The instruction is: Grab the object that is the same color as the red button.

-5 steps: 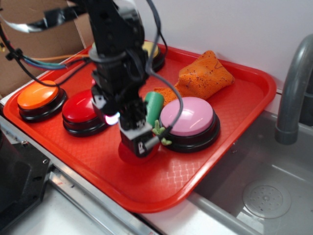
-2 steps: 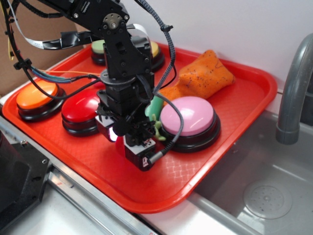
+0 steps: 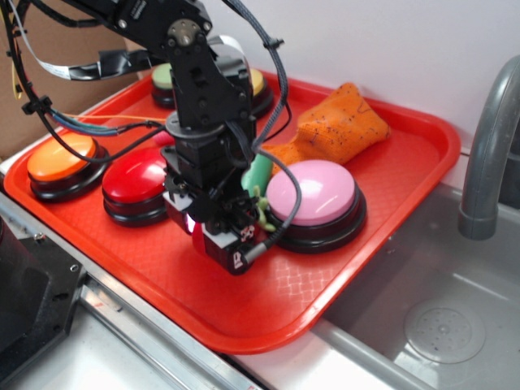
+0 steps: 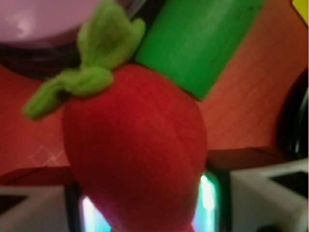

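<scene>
Strawberry (image 4: 137, 154): right between the jaws, red body filling the wrist view, low on the tray; only a red sliver shows in the exterior view.
Long axis: runs straight out from the jaws, leafy green top (image 4: 94, 58) at the far end, pointing toward the pink button (image 3: 313, 195).
Gripper (image 3: 231, 252): down at the tray, jaws either side of the strawberry; pinching or merely straddling, I cannot tell.
Green cylinder (image 4: 198, 41): just beyond the jaws, touching the strawberry's far shoulder.
Red button (image 3: 134, 179): off to one side of the jaws, the colour match.
Tray (image 3: 406, 183): holds it all, with the orange button (image 3: 61, 158) and orange cloth (image 3: 341, 122) farther off.
</scene>
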Controlling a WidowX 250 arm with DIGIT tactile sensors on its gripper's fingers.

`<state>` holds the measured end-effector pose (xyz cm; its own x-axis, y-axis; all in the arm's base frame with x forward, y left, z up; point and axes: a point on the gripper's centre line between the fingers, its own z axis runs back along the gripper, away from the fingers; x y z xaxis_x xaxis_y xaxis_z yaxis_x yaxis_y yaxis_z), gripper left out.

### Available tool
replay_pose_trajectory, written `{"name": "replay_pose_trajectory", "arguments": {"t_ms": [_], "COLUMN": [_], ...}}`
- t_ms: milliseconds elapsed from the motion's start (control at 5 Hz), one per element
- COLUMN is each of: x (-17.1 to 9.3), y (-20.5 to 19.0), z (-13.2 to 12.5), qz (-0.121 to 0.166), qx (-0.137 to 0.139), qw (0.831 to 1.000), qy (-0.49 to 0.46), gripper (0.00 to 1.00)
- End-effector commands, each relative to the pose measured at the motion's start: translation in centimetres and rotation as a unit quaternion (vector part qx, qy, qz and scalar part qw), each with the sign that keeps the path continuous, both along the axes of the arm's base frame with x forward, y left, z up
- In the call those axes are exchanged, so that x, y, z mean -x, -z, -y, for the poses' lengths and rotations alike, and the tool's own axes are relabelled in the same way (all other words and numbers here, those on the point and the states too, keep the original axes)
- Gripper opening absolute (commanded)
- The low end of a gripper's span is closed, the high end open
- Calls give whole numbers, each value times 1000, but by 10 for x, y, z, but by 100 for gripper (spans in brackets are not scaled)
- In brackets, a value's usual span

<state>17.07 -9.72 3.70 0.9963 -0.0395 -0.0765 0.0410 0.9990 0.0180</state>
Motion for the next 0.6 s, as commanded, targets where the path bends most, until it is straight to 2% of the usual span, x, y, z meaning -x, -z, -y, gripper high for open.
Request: {"name": "replay_pose_trajectory", "arguments": {"t_ms": [0, 200, 400], "x": [-32, -58, -78], "y": [-88, -119, -129], "z": [-35, -70, -94], "qz": [71, 81, 66], "qx": [22, 12, 2], "qw": [996, 993, 995], "qy": [-54, -82, -71], "gripper": [0, 0, 0]}}
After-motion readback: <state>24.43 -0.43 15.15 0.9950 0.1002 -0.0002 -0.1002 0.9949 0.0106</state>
